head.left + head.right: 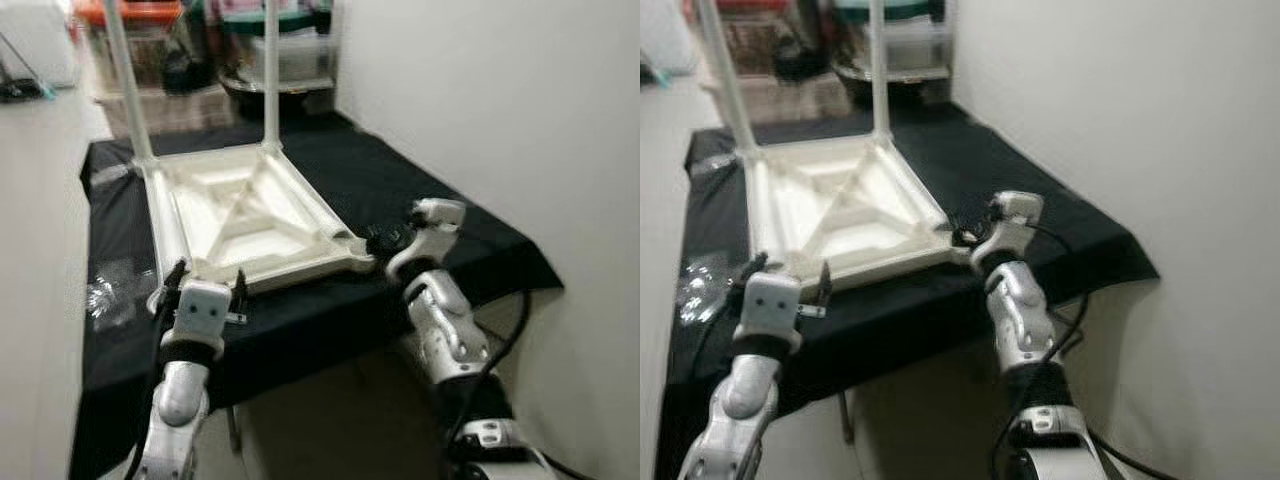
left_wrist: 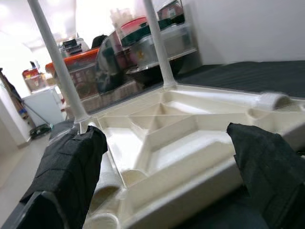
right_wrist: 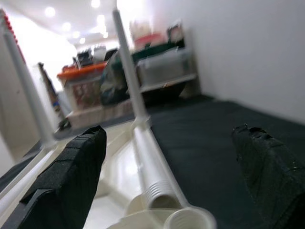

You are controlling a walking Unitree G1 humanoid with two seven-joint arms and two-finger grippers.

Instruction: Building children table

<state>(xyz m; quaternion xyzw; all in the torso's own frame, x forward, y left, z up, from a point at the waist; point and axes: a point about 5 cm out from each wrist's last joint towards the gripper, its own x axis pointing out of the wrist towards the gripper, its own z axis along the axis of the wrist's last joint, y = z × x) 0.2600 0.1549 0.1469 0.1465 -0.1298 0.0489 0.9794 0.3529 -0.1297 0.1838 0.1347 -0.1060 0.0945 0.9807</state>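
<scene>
From my head cameras, the white children table (image 1: 250, 215) lies upside down on a black cloth (image 1: 400, 180) spread over a low surface, its ribbed underside facing up. Two white legs (image 1: 128, 80) stand upright in the far corner sockets. My left gripper (image 1: 205, 290) sits at the near left corner of the table top, its two black fingers spread apart on either side of that edge, grasping nothing. My right gripper (image 1: 385, 240) is at the near right corner, close against the socket there; from here I cannot tell how wide its fingers stand. Storage bins (image 1: 140, 30) and a dark bowl (image 1: 270, 90) crowd the space beyond the cloth, and a plain white wall (image 1: 480, 100) runs along my right.

Through my left wrist camera, my fingers (image 2: 66, 176) are spread wide, released, with the table's moulded underside (image 2: 181, 138) lying between and beyond them. The near rim of the table sits low in the gap between them. I cannot tell whether either finger touches it.

Through my right wrist camera, my fingers (image 3: 71, 171) are also wide open and empty. Between them lies the table top's white side rail with a ribbed end, just beside a round corner socket (image 3: 188, 220).

I can read no brand, label or writing anywhere.
</scene>
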